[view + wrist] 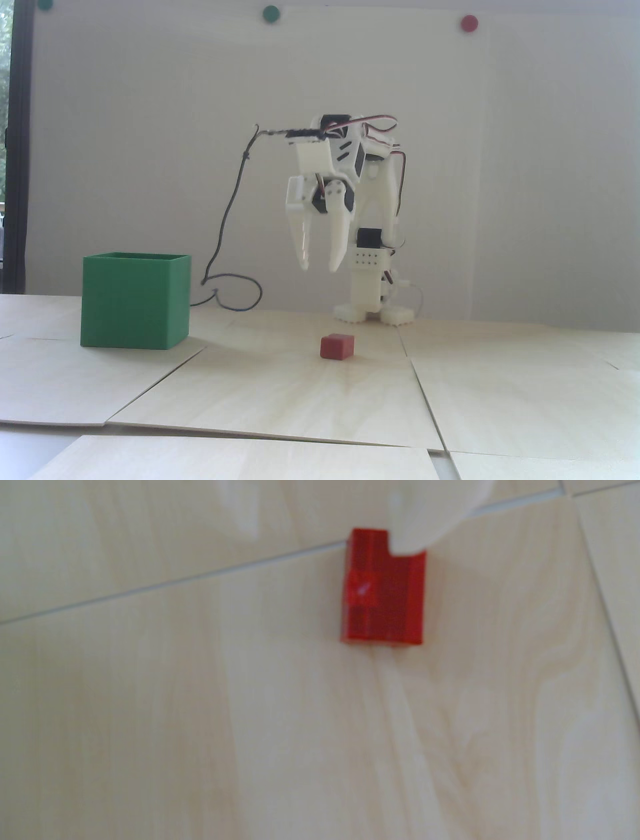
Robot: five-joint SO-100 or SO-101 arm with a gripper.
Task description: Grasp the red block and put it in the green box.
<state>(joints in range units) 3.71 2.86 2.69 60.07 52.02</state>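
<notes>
**Red block waits below an empty gripper**

While the red block (pixel 337 346) sits flat on the wooden table (pixel 280 395), below and nearer the camera than the gripper (pixel 319 266), the jaws hang apart and hold nothing. The block looks light, rigid and somewhat glossy, so gripping two opposite flat faces should hold it. In the fixed view, the green box (pixel 135 300) stands well off to the left of the gripper.

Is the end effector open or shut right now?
Open: the end effector hangs above the small red cube, fingertips apart, nothing between them.
</notes>
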